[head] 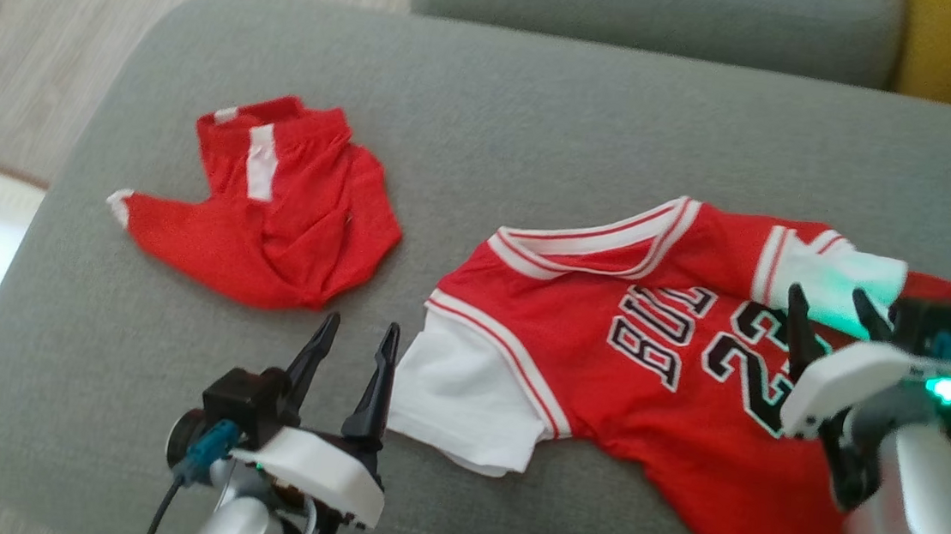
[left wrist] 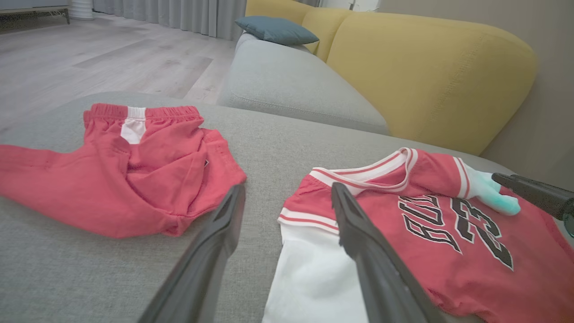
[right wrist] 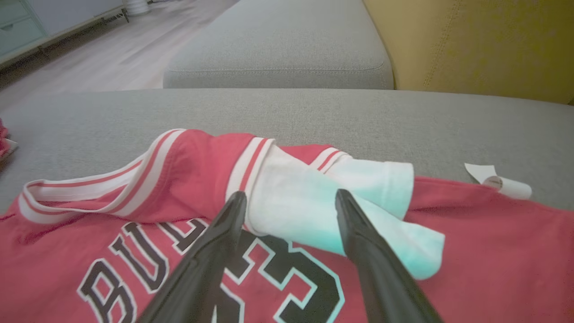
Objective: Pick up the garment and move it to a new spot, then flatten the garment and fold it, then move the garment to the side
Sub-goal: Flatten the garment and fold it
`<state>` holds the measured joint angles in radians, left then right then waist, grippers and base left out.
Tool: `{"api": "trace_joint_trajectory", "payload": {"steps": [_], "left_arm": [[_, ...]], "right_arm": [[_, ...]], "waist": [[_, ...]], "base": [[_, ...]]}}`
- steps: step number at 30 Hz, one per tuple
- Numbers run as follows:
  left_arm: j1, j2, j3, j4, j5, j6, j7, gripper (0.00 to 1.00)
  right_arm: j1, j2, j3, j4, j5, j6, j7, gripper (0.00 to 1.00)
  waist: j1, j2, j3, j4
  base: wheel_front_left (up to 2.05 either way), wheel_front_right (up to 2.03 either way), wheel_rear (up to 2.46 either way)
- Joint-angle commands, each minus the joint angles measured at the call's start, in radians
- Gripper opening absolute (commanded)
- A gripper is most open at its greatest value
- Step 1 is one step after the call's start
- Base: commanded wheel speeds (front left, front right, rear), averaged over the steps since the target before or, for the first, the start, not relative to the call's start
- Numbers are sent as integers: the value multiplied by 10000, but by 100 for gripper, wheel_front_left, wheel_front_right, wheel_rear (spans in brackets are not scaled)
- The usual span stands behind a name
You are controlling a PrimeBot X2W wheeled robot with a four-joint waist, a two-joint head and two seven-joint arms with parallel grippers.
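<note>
The jersey (head: 650, 342) lies face up on the grey cushion (head: 541, 109), apparently placed but not yet flattened: one white sleeve (right wrist: 314, 202) is doubled over its chest, and no fold is made. The left gripper (head: 361, 323) beside it and the right gripper (head: 828, 291) above that sleeve both stand spread, holding nothing. Crumpled shorts (head: 273, 215) lie apart. I can make out a white basket beside the cushion.

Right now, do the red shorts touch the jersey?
No, a strip of grey cushion lies bare between the shorts and the jersey.
</note>
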<state>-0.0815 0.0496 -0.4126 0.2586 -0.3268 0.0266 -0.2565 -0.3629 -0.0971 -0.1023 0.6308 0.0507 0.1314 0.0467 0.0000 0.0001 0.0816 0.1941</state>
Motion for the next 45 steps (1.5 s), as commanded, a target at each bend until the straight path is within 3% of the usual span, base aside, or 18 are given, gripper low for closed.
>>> {"api": "trace_joint_trajectory", "payload": {"steps": [1, 15, 16, 28, 33, 44, 45], "left_arm": [[-472, 6, 222, -344, 4, 30, -53, 100], [-1058, 6, -85, -525, -220, 197, -53, 100], [-1088, 6, -111, -540, -245, 217, -53, 100], [-1230, 6, -226, -612, -447, 350, -53, 100], [-1346, 6, -282, -726, -516, 356, -53, 100], [-1562, 6, -524, -823, -716, 395, -53, 100], [-1571, 6, -523, -826, -740, 414, -53, 100]], "right_arm": [[-577, -181, 312, -152, -101, -7, 19, 100], [-2561, -1521, 2248, 2630, 217, -7, 839, 100], [-2658, -1596, 2385, 2756, 366, -7, 915, 0], [-4171, -2577, 3118, 2733, 1145, -7, -189, 0], [-5351, -2860, 3254, 2691, 853, -7, -813, 0], [-7837, -3410, 4887, 3692, -470, -7, -1294, 0], [-7984, -3440, 5055, 3860, -637, -7, -1333, 70]], "waist": [[0, -1, 281, 253], [0, -1, 1375, 846], [0, -1, 1418, 868], [0, -1, 1569, 962], [0, -1, 1757, 1113], [0, -1, 2229, 1739], [0, -1, 2247, 1771]], "base": [[0, 0, 0], [0, 0, 0], [0, 0, 0], [0, 0, 0], [0, 0, 0], [0, 0, 0], [0, 0, 0]]}}
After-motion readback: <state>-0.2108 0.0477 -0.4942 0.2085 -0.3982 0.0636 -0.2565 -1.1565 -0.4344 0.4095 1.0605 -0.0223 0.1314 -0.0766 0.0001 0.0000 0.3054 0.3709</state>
